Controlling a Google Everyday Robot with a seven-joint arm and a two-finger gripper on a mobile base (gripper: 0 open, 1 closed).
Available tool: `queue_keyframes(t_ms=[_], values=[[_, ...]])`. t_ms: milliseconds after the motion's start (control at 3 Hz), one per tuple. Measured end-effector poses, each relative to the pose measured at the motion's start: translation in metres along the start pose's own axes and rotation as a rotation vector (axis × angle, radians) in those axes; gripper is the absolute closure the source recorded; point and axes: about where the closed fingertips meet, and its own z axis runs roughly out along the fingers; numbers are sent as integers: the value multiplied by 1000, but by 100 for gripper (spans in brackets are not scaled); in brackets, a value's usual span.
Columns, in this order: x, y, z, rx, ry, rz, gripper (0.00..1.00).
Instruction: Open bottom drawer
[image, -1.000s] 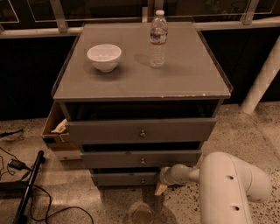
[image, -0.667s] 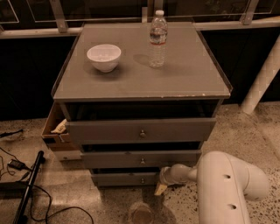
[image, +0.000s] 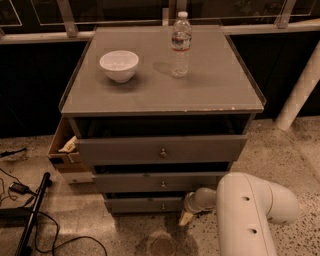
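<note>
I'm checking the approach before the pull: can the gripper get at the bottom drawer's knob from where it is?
Probably yes. The gripper sits low by the floor, just right of the knob on the bottom drawer, and nothing shows between them.

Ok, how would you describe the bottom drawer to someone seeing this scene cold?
Find the grey cabinet with a bowl and bottle on top. The bottom drawer is the lowest of its three fronts, with the claw just right of its knob. It is narrower and shorter than both above.
</note>
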Motion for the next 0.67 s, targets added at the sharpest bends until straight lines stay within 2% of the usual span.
queue_keyframes(t_ms=[667], values=[[10, 14, -4, -55, 36, 25, 0]])
